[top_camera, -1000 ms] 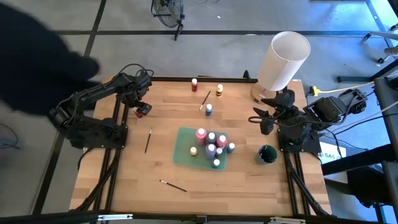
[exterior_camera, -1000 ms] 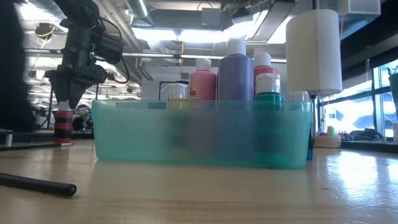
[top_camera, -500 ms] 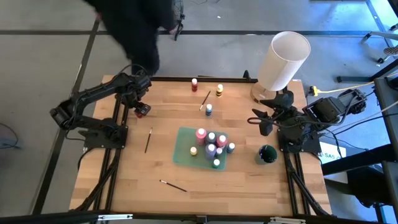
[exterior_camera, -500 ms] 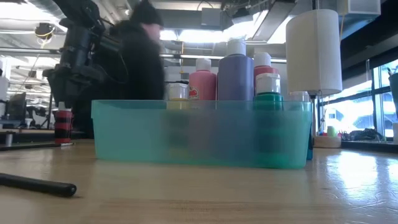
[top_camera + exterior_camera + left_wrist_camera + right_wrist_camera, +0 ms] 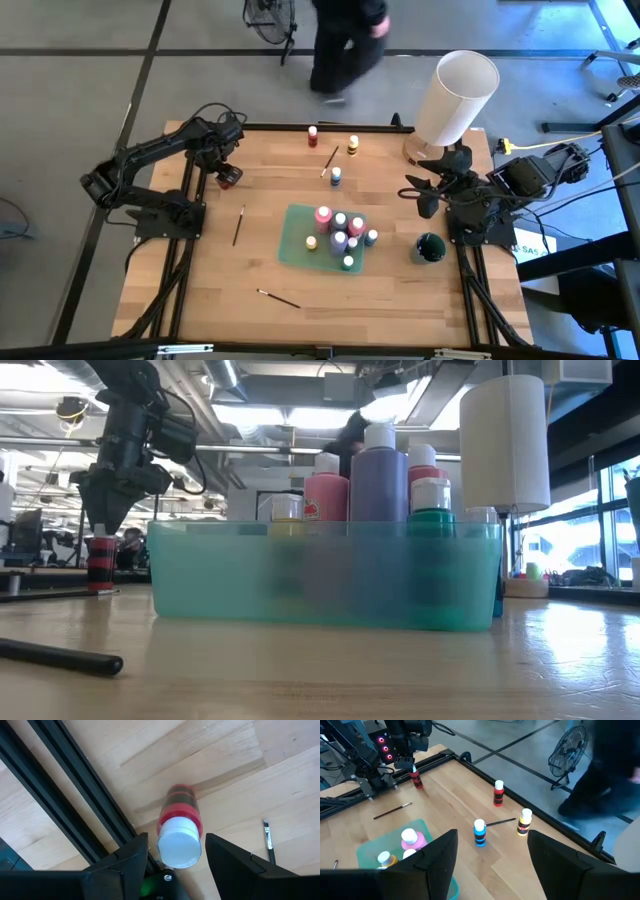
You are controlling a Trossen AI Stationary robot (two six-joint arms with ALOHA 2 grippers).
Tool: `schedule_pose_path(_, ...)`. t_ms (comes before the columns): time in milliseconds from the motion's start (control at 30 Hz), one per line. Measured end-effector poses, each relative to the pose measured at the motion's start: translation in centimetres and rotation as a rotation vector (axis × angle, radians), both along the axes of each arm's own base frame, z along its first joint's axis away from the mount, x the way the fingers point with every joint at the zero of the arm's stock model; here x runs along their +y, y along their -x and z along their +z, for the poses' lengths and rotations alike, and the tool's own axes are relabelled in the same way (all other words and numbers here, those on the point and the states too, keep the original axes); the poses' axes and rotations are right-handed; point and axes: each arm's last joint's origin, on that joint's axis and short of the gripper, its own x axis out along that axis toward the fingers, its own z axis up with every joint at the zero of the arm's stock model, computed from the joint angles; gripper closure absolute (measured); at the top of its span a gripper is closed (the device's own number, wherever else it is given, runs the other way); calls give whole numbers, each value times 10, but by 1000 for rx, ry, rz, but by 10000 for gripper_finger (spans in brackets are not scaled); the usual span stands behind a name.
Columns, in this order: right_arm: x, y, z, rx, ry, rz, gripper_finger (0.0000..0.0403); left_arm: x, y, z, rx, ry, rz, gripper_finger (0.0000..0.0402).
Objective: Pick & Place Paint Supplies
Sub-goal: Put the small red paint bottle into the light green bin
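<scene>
My left gripper hangs open over a red paint bottle with a white cap, which stands upright near the table's far left edge. Its fingers stand on either side of the cap, with a narrow gap showing on each side. My right gripper is open and waits above the table's right side. A teal tray holds several bottles, pink and purple among them. Red, yellow and blue bottles stand upright on the table. Three brushes lie flat.
A large white cylinder stands at the far right corner and a dark green cup sits near the right arm's base. A black rail runs beside the red bottle. A person is beyond the far edge.
A person has walked past the table's far side from left to right. Both arms and all the bottles have stayed where they were.
</scene>
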Motion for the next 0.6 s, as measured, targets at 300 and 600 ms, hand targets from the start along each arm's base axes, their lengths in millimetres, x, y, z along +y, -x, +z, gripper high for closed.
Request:
schedule_pose_path(300, 0, 0, 0, 5, 7, 5, 158, 2, -2, -3, 8, 10, 0, 208)
schedule_pose_path(600, 0, 0, 0, 12, 7, 13, 158, 3, -3, -5, 8, 15, 0, 210)
